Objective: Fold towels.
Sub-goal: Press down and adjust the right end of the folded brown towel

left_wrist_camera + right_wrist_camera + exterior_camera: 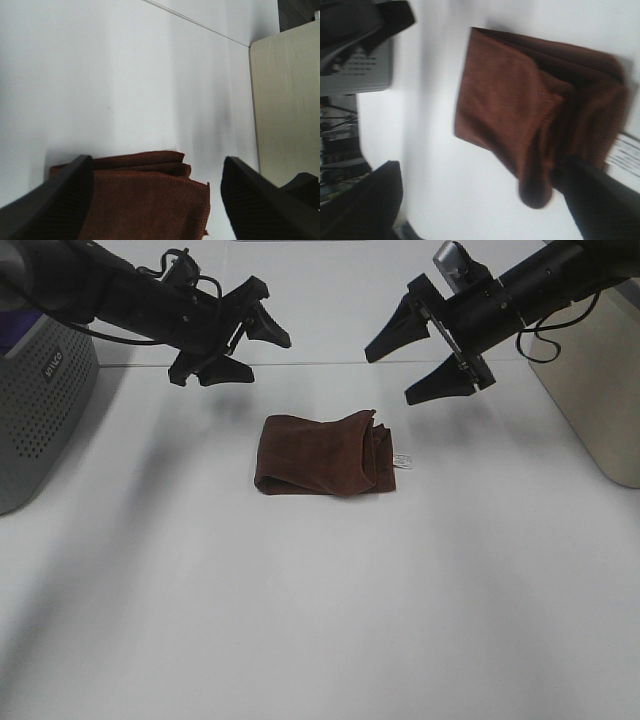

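A: As it lies mid-table on the white table point(300, 620), we log one towel point(325, 454): dark reddish-brown, folded to a rough rectangle, bunched at the end where a white tag point(403, 461) pokes out.

B: We add the left gripper point(268, 358), jaws spread wide, held above the table beyond the towel and clear of it. The right gripper point(390, 380) is likewise spread, near the tagged end, not touching.

A: Outermost, we note a grey perforated box point(40, 410) on the left arm's side and a beige box point(600, 390) on the right's.
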`<state>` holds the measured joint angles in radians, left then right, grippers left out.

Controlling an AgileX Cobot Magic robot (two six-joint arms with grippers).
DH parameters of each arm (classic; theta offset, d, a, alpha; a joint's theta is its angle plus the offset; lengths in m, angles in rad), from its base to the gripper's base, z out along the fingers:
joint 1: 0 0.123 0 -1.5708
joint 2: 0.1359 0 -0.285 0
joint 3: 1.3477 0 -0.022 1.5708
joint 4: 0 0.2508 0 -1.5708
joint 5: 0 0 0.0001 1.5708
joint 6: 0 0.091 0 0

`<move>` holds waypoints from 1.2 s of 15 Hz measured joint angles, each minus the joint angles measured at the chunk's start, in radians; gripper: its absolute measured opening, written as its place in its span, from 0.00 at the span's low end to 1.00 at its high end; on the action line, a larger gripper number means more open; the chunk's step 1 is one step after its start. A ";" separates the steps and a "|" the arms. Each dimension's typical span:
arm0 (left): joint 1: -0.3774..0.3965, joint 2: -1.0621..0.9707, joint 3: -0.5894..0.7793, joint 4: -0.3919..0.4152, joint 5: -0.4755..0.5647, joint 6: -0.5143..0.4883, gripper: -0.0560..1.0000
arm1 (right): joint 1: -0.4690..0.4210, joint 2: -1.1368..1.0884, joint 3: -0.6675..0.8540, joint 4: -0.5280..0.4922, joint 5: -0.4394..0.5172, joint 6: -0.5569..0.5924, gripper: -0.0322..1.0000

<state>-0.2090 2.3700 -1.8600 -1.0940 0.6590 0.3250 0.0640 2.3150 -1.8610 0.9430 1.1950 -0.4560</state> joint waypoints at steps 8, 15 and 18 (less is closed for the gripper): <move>0.029 0.000 0.000 0.008 0.010 0.002 0.70 | 0.073 0.195 0.000 0.266 0.016 -0.216 0.83; 0.029 0.000 0.000 0.016 0.027 0.002 0.70 | -0.003 0.235 0.000 0.264 -0.036 -0.221 0.82; 0.029 0.000 0.000 0.022 0.032 0.002 0.70 | -0.008 0.235 0.000 0.221 -0.054 -0.214 0.82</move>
<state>-0.1800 2.3700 -1.8600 -1.0720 0.6910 0.3270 0.0560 2.5500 -1.8610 1.1640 1.1410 -0.6700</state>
